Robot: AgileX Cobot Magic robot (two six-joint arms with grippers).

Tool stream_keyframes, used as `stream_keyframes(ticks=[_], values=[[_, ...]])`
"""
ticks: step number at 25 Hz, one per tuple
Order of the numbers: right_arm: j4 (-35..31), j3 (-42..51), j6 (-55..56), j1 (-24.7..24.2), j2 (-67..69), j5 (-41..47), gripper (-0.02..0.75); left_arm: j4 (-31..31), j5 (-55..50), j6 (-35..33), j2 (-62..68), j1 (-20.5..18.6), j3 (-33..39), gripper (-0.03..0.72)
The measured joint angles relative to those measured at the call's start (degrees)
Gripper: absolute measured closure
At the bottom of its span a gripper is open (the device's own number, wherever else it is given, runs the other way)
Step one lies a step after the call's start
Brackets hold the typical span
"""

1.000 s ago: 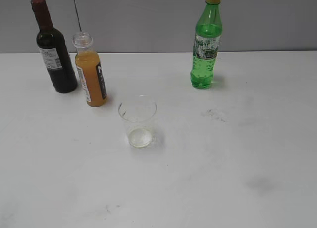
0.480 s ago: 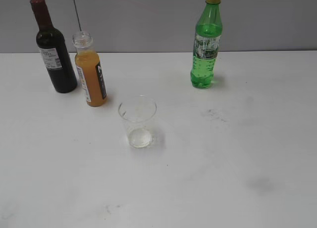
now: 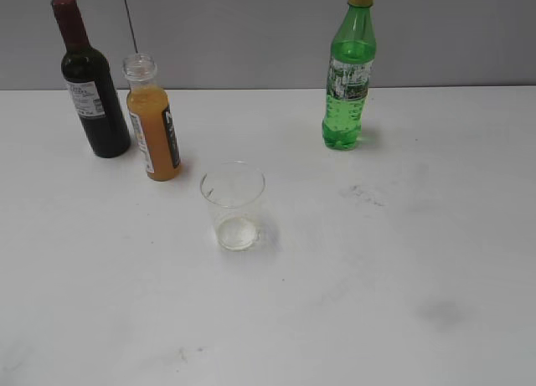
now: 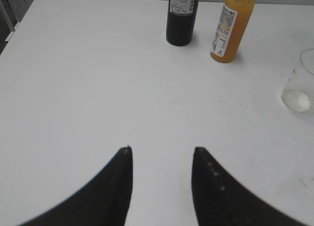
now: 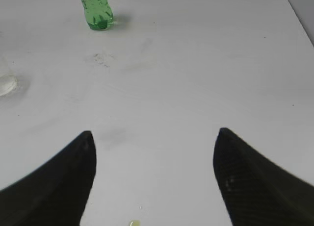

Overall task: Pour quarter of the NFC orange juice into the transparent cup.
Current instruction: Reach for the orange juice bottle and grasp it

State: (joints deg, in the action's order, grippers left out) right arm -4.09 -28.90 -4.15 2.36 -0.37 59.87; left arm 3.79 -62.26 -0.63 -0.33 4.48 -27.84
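Observation:
The NFC orange juice bottle (image 3: 154,122) stands upright and uncapped at the left rear of the white table, and shows in the left wrist view (image 4: 232,26) at top right. The transparent cup (image 3: 233,205) stands empty near the middle, and shows at the right edge of the left wrist view (image 4: 300,81) and the left edge of the right wrist view (image 5: 6,81). My left gripper (image 4: 162,150) is open and empty, well short of the bottle. My right gripper (image 5: 154,134) is open wide and empty over bare table. Neither gripper shows in the exterior view.
A dark wine bottle (image 3: 90,84) stands just left of the juice (image 4: 182,15). A green bottle (image 3: 347,76) with a yellow cap stands at the rear right (image 5: 96,10). A small yellow speck (image 5: 133,223) lies on the table near my right gripper.

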Motion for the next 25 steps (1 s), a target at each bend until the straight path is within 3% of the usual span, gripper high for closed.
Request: stream_keyframes(ticks=[22,25], values=[[0.0,0.0,0.0,0.0,0.0,-0.1,0.166,2.7,0.5,0.0,0.0,0.0,0.0,0.372],[0.0,0.0,0.0,0.0,0.0,-0.1,0.166,3.0,0.9,0.0,0.0,0.0,0.0,0.298]])
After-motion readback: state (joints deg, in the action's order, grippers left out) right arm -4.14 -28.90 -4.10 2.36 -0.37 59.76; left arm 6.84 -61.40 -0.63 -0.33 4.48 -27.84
